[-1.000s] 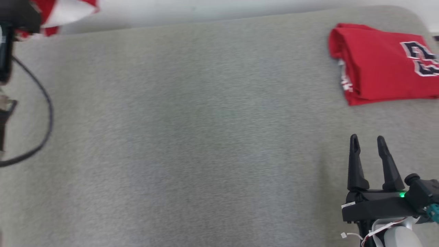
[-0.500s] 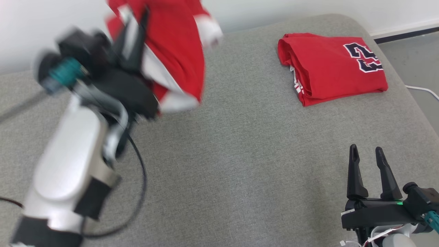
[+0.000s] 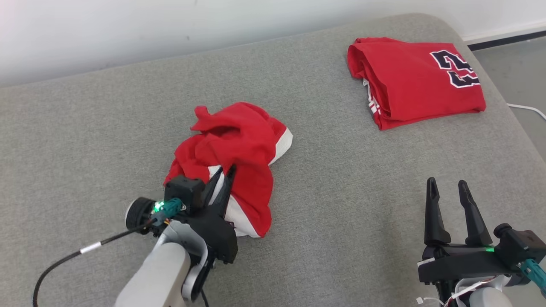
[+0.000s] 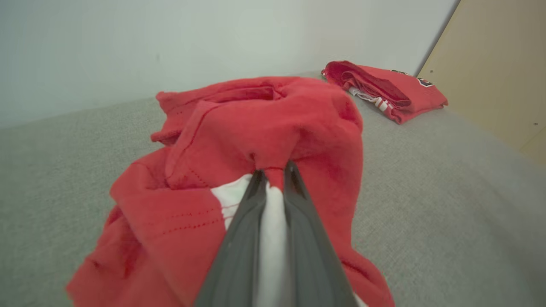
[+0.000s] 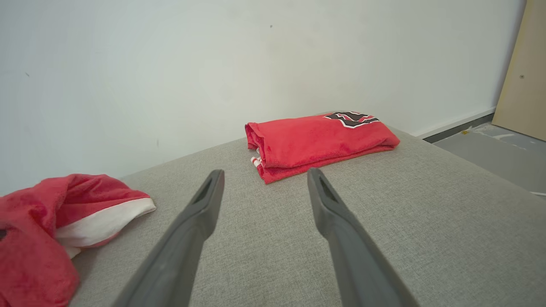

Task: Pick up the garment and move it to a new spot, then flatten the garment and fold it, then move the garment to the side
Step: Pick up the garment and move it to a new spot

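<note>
Garment (image 3: 239, 140) is a red top with white trim, and it lies in a crumpled heap on the grey cushion (image 3: 341, 221), a bit left of the middle. It looks soft, light and floppy. I think it will sag and bunch up when it is lifted, and it will not break.

The left gripper (image 3: 226, 170) is pinched tight on a fold of red and white cloth at the near side of the heap. The right gripper (image 3: 447, 183) is spread wide and holds nothing. It sits near and to the right, well apart from the heap.

To flatten the top, I think each claw should take an edge or a corner, like the white hem (image 3: 280, 146), not the thick middle. A folded red jersey (image 3: 416, 81) sits at the far right.
</note>
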Tool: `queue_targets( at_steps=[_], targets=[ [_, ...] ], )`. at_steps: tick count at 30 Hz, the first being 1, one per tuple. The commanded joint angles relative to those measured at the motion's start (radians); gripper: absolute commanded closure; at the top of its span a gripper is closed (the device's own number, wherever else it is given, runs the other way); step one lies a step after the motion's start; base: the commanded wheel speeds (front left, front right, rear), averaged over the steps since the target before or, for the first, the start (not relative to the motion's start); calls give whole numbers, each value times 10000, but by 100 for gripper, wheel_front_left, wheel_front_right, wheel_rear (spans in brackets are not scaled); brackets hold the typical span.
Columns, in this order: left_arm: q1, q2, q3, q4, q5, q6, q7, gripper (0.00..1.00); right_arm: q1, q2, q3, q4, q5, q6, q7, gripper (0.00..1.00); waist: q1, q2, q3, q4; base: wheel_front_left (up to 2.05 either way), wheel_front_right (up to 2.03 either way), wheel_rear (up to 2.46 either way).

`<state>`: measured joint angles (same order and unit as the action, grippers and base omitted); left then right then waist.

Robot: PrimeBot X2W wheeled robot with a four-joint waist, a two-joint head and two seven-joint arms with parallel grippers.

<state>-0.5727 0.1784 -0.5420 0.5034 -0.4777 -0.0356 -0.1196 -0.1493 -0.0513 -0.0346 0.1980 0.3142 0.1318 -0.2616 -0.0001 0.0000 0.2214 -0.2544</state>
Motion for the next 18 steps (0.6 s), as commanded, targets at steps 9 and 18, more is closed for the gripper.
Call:
queue_targets(
  at_steps=[9,18],
  targets=[
    [-57,-563,-67,530,282,-107,-1329,0,156,11,-81,13,-274,-20,-43,0,1,0,-486,633,0,0,0],
    [845,-154,1149,-852,693,151,-1453,0,478,-25,-66,-31,-469,-20,-42,0,1,0,-1205,1511,0,0,0]
  ],
)
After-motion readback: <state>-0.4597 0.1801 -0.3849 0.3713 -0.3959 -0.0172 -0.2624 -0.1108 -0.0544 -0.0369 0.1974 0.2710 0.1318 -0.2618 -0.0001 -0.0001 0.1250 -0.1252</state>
